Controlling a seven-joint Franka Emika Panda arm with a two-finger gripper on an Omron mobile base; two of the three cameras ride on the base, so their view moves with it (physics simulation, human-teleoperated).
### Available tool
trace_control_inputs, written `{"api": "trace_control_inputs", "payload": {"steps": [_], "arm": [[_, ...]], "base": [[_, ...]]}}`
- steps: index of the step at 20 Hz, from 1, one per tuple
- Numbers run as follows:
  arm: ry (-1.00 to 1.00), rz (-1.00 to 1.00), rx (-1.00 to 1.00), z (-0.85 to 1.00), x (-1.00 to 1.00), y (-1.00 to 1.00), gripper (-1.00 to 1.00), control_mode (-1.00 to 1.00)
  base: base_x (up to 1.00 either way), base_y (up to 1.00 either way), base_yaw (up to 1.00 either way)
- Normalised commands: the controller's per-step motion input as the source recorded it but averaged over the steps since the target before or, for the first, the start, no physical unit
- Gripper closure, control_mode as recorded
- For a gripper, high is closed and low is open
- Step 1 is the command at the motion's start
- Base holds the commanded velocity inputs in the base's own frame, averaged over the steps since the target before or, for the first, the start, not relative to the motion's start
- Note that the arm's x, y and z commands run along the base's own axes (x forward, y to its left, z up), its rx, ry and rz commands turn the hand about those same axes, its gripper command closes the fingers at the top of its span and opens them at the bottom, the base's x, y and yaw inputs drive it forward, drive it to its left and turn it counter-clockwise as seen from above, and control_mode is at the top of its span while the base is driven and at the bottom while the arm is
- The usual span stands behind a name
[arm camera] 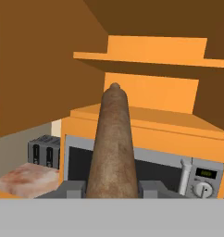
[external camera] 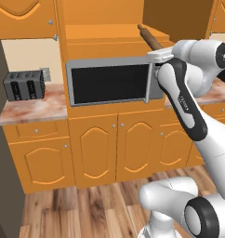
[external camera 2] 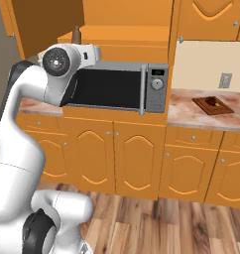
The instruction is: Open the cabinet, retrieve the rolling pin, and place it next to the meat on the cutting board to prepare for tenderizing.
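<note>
Slim brown wooden rolling pin [arm camera: 112,143] runs lengthwise up frame centre, far end pointing away; pincer [arm camera: 112,189] pinching its near end between fingers [arm camera: 71,189].

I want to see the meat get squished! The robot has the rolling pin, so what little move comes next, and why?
Probably carry it to the right. The gripper is shut on the rolling pin, out in front of the open cabinet above the microwave. The meat waits on the cutting board, on the counter right of the microwave.
</note>
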Motion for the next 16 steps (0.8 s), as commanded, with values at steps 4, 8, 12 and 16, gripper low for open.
{"api": "trace_control_inputs", "payload": {"steps": [4, 8, 12, 16], "arm": [[0.00, 0.00, 0.00, 0.00, 0.00, 0.00, 1.00, 1.00], [0.00, 0.00, 0.00, 0.00, 0.00, 0.00, 1.00, 1.00], [0.00, 0.00, 0.00, 0.00, 0.00, 0.00, 1.00, 1.00], [0.00, 0.00, 0.00, 0.00, 0.00, 0.00, 1.00, 1.00]], "base": [[-1.00, -0.26, 0.00], [-1.00, -0.59, -0.01], [-0.70, -0.78, -0.05], [-0.47, -0.94, -0.08]]}}
